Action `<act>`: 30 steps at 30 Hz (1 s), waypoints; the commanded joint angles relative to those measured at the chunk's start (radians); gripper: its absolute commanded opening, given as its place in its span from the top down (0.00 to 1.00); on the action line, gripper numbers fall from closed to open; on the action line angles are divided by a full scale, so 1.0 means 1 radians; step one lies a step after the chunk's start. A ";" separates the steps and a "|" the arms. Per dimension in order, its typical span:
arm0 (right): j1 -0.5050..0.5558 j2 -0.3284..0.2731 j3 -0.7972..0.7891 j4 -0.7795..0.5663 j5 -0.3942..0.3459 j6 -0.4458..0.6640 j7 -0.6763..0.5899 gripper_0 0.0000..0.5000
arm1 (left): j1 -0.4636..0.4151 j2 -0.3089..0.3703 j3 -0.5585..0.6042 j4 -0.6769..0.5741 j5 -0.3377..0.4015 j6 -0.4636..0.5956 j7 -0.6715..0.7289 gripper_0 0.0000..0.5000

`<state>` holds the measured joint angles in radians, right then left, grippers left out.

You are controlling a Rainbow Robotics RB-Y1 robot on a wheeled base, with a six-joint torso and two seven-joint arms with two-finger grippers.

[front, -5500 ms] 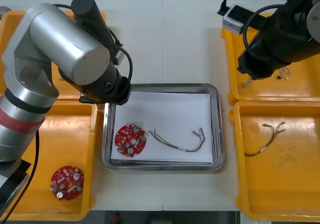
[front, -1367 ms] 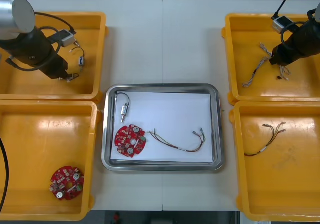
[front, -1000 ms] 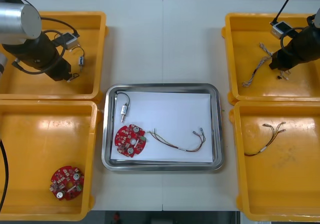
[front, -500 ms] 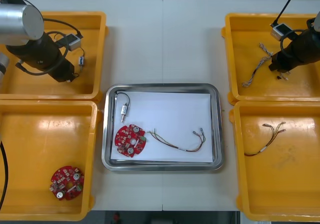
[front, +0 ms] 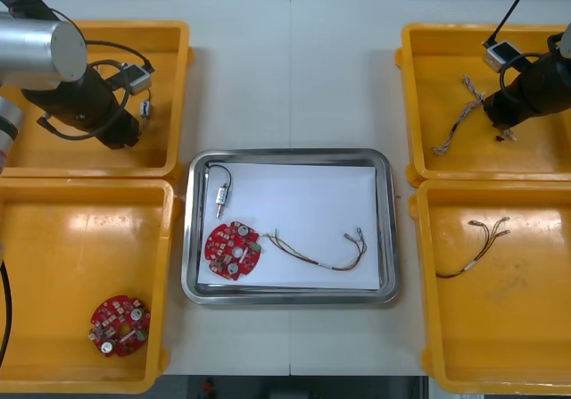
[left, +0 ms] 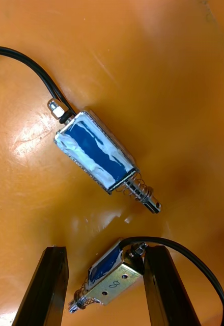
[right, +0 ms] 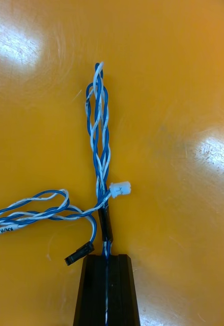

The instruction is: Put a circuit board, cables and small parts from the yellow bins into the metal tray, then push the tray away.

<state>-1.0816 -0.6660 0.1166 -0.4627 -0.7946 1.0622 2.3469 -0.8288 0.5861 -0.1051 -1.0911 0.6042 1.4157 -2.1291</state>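
Note:
In the far right yellow bin [front: 464, 104], my right gripper [right: 107, 257] is shut on the twisted blue and white cable [right: 99, 132], which runs straight out from between the closed fingers; the front view shows that gripper [front: 501, 129] near the cable's [front: 457, 118] middle. My left gripper [left: 106, 252] is down in the far left yellow bin [front: 53, 153], its fingers [left: 46, 285] apart around a small metal part [left: 109, 277] with a black lead. That part touches one finger only. A second, blue-wrapped metal part [left: 99, 153] lies just beyond.
The metal tray [front: 385, 229] at the centre holds a red circuit board [front: 233, 249], a red and yellow cable [front: 321, 252] and a small metal part [front: 219, 198]. Another board [front: 119, 325] lies in the near left bin, and a cable [front: 477, 243] in the near right bin.
My left arm has moved left from the tray's edge and down into the far left bin. The right arm has come down to the blue and white cable.

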 commanded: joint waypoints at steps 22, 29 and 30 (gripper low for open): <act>0.019 -0.080 -0.273 -0.383 0.227 0.449 0.015 1.00 | 0.027 0.046 0.093 -0.156 -0.029 0.158 0.017 1.00; 0.020 -0.078 -0.333 -0.527 0.285 0.639 -0.008 1.00 | 0.028 0.049 0.134 -0.291 -0.055 0.319 0.161 1.00; 0.020 -0.078 -0.333 -0.527 0.285 0.639 -0.008 1.00 | 0.028 0.049 0.134 -0.291 -0.055 0.319 0.161 1.00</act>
<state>-1.0607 -0.7057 -0.1733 -0.9356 -0.5213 1.6727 2.3467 -0.8055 0.5904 0.0079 -1.3099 0.5663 1.6980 -2.1243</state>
